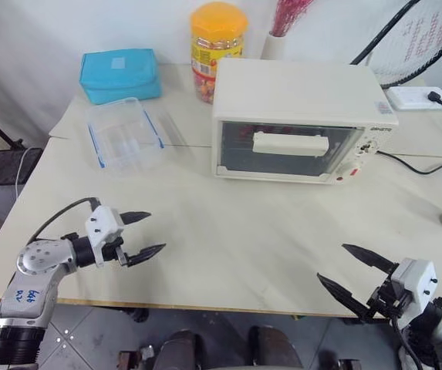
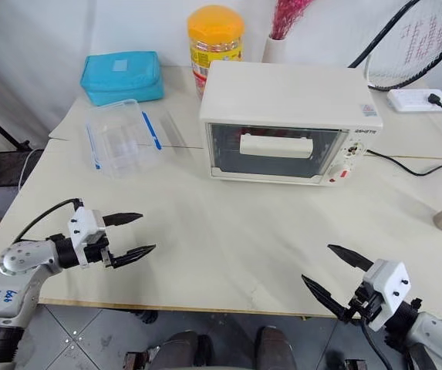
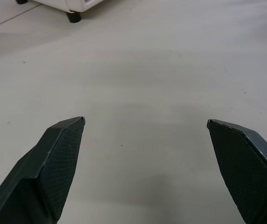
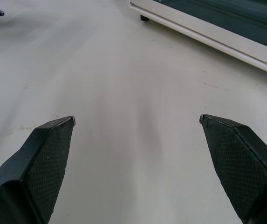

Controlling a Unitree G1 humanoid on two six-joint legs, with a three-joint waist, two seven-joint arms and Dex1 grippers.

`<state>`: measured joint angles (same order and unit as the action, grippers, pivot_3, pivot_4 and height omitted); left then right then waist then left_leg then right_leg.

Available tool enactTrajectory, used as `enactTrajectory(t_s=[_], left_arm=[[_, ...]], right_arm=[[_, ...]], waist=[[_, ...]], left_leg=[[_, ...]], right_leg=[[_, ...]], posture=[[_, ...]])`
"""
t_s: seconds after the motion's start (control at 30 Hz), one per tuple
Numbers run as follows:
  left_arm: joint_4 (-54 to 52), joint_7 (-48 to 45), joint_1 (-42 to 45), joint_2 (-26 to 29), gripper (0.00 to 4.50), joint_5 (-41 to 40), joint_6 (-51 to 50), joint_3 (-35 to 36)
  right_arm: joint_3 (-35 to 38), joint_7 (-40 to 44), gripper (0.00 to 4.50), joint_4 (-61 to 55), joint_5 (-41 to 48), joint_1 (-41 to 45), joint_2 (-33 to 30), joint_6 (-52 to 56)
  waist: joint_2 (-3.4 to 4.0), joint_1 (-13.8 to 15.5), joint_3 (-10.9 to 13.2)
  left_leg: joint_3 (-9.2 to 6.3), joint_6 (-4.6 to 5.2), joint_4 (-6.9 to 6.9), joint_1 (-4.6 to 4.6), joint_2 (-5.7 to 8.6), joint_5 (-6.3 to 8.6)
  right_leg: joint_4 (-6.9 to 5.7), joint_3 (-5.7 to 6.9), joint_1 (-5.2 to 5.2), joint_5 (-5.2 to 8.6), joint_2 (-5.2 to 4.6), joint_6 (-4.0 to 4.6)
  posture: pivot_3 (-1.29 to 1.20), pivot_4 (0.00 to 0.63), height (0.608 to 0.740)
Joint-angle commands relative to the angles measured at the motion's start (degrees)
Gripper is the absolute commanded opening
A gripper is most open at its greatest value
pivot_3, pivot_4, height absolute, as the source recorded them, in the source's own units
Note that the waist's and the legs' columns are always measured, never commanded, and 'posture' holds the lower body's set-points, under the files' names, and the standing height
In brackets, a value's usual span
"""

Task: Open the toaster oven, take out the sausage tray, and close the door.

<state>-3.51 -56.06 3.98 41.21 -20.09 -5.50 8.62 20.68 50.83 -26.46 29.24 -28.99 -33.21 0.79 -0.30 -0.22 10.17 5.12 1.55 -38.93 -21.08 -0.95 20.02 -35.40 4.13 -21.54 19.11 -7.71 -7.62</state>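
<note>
The cream-white toaster oven (image 1: 298,92) stands at the back middle of the table, its foot and lower edge (image 4: 203,32) also showing in the right wrist view. Its dark glass door (image 1: 282,158) is shut, with the white bar handle (image 1: 290,144) across it. The sausage tray is hidden behind the tinted glass. My left gripper (image 1: 156,232) hovers open over the table's front left, far from the oven, nothing between its fingers (image 3: 63,154). At the front right my right gripper (image 1: 331,261) is open too and empty, pointing towards the oven.
A clear plastic box with blue clips (image 1: 124,136) lies left of the oven, with a blue pouch (image 1: 120,73) behind it. A yellow-lidded jar (image 1: 217,46), a racket (image 1: 429,38) and a power strip (image 1: 413,98) stand at the back. The black cord (image 1: 421,158) trails right.
</note>
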Motion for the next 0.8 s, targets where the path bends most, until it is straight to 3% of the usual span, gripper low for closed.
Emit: enactTrajectory(t_s=[0.03,0.13,0.23,0.43,0.8], left_arm=[[0.1,-1.3,0.1,1.1,4.46,-0.3,1.2,1.0],[-1.0,-0.6,1.5,0.1,4.46,-5.1,-3.9,3.0],[-3.4,-2.5,4.2,0.4,4.46,-16.2,-14.5,5.7],[-8.2,-3.8,9.7,3.4,4.46,-24.3,-27.5,4.8],[-11.1,0.2,13.2,-0.5,4.46,-26.2,-30.2,4.4]], right_arm=[[0.9,1.0,4.50,-0.1,0.3,0.7,-0.1,-2.1],[0.0,-0.8,4.50,-1.3,5.3,4.1,-2.3,6.7],[-0.4,-3.0,4.50,-2.6,11.3,10.5,-4.3,14.4],[-2.4,-5.2,4.50,4.9,15.6,27.9,-5.2,22.9],[-8.4,-7.1,4.50,22.3,7.2,51.5,-1.0,20.7]], waist=[[0.00,0.0,0.0],[0.00,0.1,0.0],[-0.02,0.0,0.0],[0.01,0.0,0.0],[0.01,0.0,0.0]], left_leg=[[0.00,0.00,-0.01,0.00,0.00,0.00],[0.00,0.00,-0.05,-0.01,0.04,0.00],[-0.03,0.01,-0.12,-0.03,0.03,0.00],[-0.10,0.00,-0.14,-0.04,0.05,-0.02],[-0.04,0.08,-0.20,-0.15,0.16,-0.05]], right_leg=[[0.00,0.00,0.00,0.00,0.00,0.00],[-0.01,-0.02,0.01,0.00,-0.05,0.00],[-0.08,-0.02,0.00,0.00,-0.25,0.00],[-0.11,0.07,0.00,0.00,-0.23,0.01],[-0.14,0.21,-0.04,0.00,0.09,0.00]], posture=[[0.00,0.150,0.740],[0.00,0.150,0.740],[0.00,0.150,0.740],[0.00,0.150,0.740],[0.00,0.150,0.740]])
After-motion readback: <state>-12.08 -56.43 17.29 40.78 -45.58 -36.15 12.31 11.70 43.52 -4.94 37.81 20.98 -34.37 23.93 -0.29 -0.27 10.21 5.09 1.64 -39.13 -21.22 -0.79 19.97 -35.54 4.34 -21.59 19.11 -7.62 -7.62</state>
